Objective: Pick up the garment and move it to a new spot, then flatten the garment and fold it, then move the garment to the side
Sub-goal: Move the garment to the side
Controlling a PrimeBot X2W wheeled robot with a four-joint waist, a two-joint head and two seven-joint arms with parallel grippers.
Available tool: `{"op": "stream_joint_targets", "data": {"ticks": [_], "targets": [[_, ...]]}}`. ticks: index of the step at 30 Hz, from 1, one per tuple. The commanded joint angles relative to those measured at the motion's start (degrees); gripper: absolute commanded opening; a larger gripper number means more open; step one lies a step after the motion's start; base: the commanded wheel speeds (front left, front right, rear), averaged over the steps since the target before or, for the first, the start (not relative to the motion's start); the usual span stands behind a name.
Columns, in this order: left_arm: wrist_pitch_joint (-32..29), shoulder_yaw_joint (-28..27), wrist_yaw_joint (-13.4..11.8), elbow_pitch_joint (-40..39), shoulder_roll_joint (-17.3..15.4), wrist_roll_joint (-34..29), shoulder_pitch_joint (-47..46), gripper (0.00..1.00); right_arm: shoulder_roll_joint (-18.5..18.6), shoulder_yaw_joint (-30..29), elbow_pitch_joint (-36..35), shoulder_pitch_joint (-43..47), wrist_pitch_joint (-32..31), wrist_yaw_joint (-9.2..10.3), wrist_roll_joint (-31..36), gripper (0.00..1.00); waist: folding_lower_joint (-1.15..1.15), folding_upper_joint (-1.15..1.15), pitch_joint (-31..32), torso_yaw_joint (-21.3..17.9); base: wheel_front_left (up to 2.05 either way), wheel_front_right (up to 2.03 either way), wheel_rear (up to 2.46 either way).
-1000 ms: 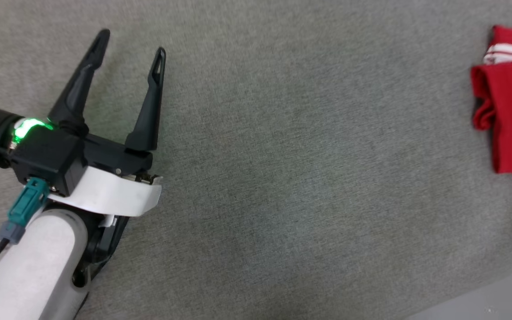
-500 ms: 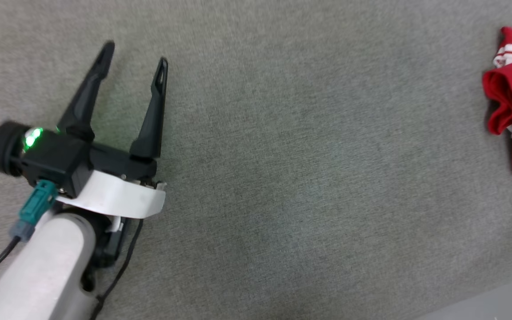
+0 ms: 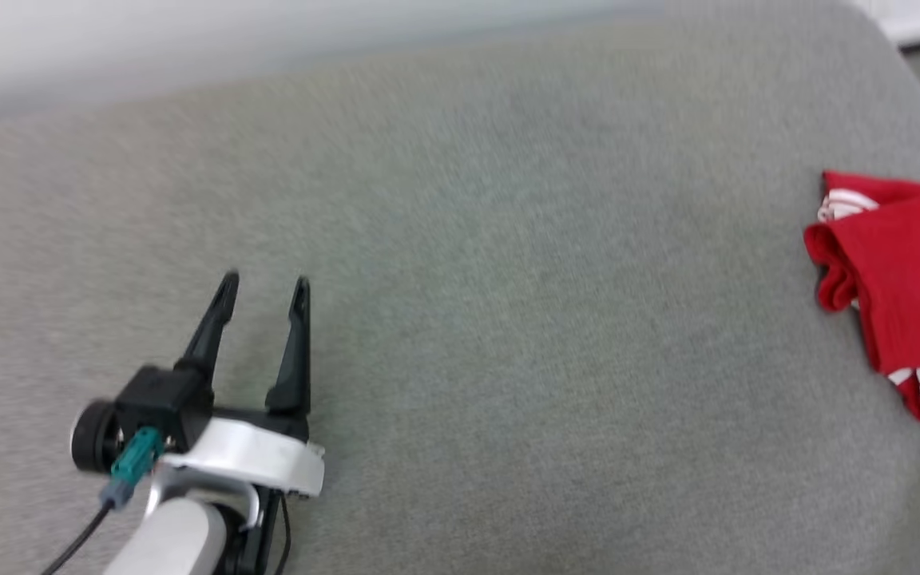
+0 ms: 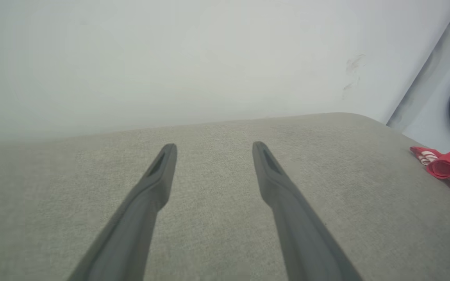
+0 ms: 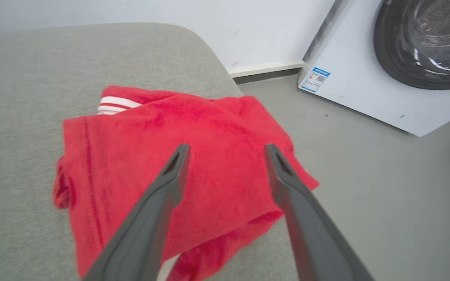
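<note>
Over the right corner of the cushion [image 5: 14, 78], the right claw [image 5: 227, 150] hangs wide open above the bunched shirt [image 5: 139, 132], seemingly not touching; the left claw [image 3: 264, 283], also wide, sits toward the cushion's left. A shallow pinch could nudge the shirt off that corner.

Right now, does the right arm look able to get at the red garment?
Probably yes. The right gripper is open and aimed straight at the folded garment, which lies near the edge of the grey cushion, and nothing sits between them.
</note>
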State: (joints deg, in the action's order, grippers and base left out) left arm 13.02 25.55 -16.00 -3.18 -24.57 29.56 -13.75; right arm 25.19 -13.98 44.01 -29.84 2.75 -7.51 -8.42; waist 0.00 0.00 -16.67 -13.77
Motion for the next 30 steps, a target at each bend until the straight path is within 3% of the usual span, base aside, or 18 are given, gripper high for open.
{"op": "stream_joint_targets", "data": {"ticks": [1,12,19,30], "targets": [[0.4,-0.3,-0.3,0.4,0.3,0.4,1.3,1.00,-1.1,1.3,-0.6,1.5,0.4,0.05,-0.6,1.00,0.00,0.00,5.4,3.0,0.00,0.00,0.00],[1.5,-2.6,-2.2,2.7,0.7,1.9,7.7,1.00,-8.5,9.4,-11.1,11.5,4.0,0.05,-4.1,1.00,0.00,0.00,12.6,9.4,0.00,0.00,0.00],[1.8,-2.8,-1.9,4.2,0.2,1.7,10.7,1.00,-16.3,9.8,-29.0,22.1,2.7,0.05,-1.4,1.00,0.00,0.00,16.3,11.9,0.00,0.00,0.00],[2.1,-2.7,-1.1,5.5,0.9,1.3,14.7,1.00,-20.6,10.8,-48.7,36.4,-4.5,0.05,0.4,1.00,0.00,0.00,19.3,11.5,0.00,0.00,0.00]]}}
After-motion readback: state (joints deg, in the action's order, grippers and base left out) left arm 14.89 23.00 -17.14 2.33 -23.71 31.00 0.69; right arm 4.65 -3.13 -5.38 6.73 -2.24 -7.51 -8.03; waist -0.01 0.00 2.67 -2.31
